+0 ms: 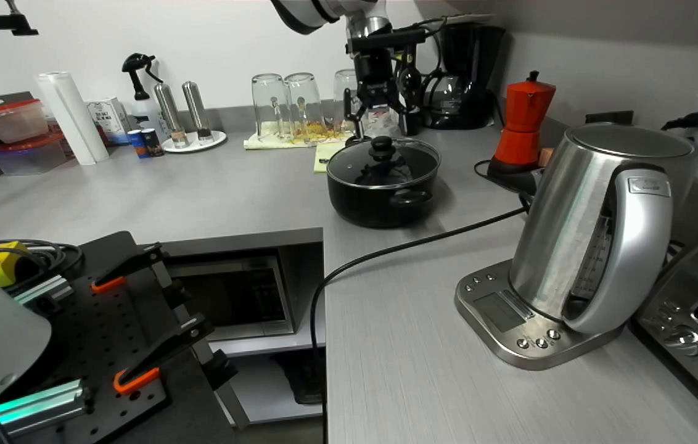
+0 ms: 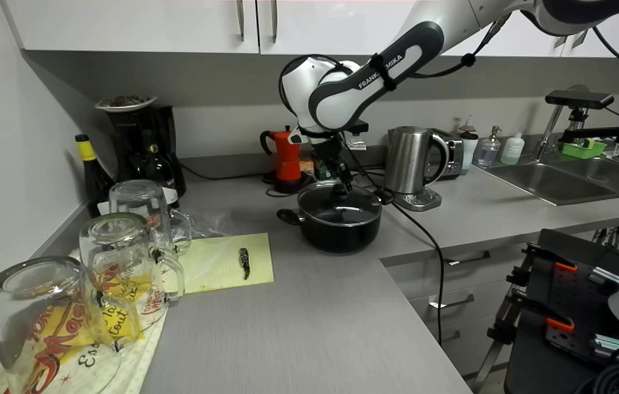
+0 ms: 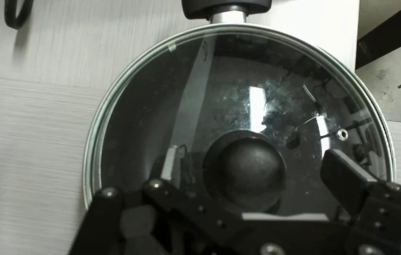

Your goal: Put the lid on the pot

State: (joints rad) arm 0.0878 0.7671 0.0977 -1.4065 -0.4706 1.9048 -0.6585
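The clear-glass lid (image 1: pixel 352 168) (image 2: pixel 356 210) lies flat on the black pot (image 1: pixel 364 206) (image 2: pixel 339 238) in both exterior views, with its rim on the pot's rim. Its black knob (image 1: pixel 381 148) points up at the centre. In the wrist view the lid (image 3: pixel 151 117) fills the middle, and a pot handle (image 3: pixel 227 7) shows at the top. My gripper (image 3: pixel 253 171) is open, with one finger on each side of the knob and gaps between. In the exterior views the gripper (image 1: pixel 383 126) (image 2: pixel 345 181) hangs down at the lid's knob. Whether the fingers touch the glass, I cannot tell.
A steel kettle (image 1: pixel 552 234) and a red moka pot (image 1: pixel 521 117) stand near the pot. A black cable (image 1: pixel 423 238) runs across the counter close by. Glass mugs (image 2: pixel 118 246) and a yellow cloth (image 2: pixel 216 262) lie on the pot's other side. A coffee maker (image 1: pixel 466 74) stands behind.
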